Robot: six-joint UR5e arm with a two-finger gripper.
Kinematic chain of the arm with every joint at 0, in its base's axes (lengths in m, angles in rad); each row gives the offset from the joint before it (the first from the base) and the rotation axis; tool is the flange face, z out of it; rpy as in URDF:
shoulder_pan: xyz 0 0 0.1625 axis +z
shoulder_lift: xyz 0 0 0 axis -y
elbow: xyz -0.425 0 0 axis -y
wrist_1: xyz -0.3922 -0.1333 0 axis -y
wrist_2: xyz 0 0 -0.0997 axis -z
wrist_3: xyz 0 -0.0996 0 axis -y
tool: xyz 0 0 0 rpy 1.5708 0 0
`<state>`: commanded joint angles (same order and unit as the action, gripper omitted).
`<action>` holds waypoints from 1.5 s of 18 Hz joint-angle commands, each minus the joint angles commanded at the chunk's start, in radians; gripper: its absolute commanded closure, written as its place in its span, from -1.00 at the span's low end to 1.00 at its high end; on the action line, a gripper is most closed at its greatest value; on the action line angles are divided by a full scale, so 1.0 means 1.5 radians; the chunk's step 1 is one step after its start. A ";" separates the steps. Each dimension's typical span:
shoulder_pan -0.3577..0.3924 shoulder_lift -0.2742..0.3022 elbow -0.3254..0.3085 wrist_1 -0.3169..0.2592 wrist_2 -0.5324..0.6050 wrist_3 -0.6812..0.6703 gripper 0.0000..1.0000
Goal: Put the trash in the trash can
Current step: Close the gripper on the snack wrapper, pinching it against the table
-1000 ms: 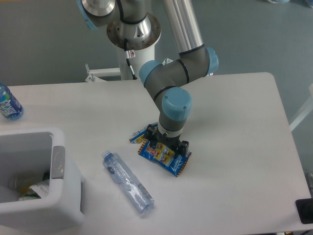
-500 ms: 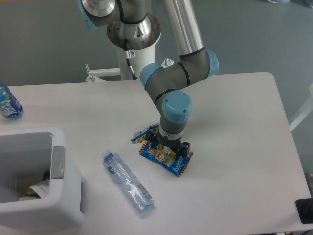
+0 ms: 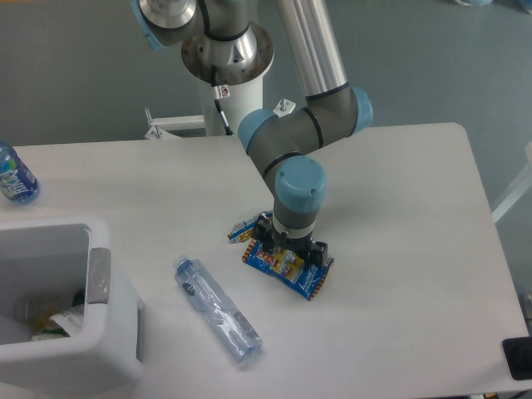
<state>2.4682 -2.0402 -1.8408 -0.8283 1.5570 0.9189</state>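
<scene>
— Where are your jaws, and what do they have?

— My gripper [image 3: 290, 254] points straight down at the white worktop [image 3: 399, 208], and my jaws stand on either side of the blue snack wrapper [image 3: 287, 268], one at its upper-left edge, one toward its right end. They are over the foil, but my own wrist blocks the contact, so I cannot tell whether they truly pinch it.

— Which way does the wrapper lie?

— Flat on the worktop under my jaws. Its long axis runs from upper-left to lower-right; the lower-right corner sticks out past my jaws toward the front edge, and a small crumpled tail pokes out to the left of them. The yellow-red print faces up.

— And the bottle?

— The crushed clear bottle [image 3: 218, 309] lies to the left of my jaws and nearer the front, well apart from the wrapper. Its long axis also runs upper-left to lower-right, with the narrower end pointing up-left.

— The bin?

— The white trash can [image 3: 108, 332] stands far to the left of my jaws, at the worktop's front-left corner, with the grey tab [image 3: 99, 275] on its near rim. Some rubbish already lies inside it. Beyond it, at the far left edge, stands a blue-labelled bottle [image 3: 14, 176].
</scene>
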 joint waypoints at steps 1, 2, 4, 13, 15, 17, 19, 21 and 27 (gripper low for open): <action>0.000 -0.001 0.001 0.002 0.000 0.000 -1.00; 0.000 -0.004 0.002 0.006 0.000 0.000 -1.00; 0.000 -0.006 0.002 0.010 0.002 0.000 -1.00; 0.001 -0.006 -0.003 0.014 0.001 -0.002 -1.00; 0.000 -0.006 -0.003 0.013 0.001 -0.002 -1.00; 0.000 -0.008 -0.002 0.014 0.002 -0.002 -1.00; 0.000 -0.009 -0.001 0.014 0.001 -0.002 -1.00; 0.000 -0.009 0.000 0.014 0.001 -0.001 -1.00; 0.000 -0.010 0.001 0.013 0.002 -0.001 -0.93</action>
<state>2.4682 -2.0555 -1.8392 -0.8084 1.5601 0.9173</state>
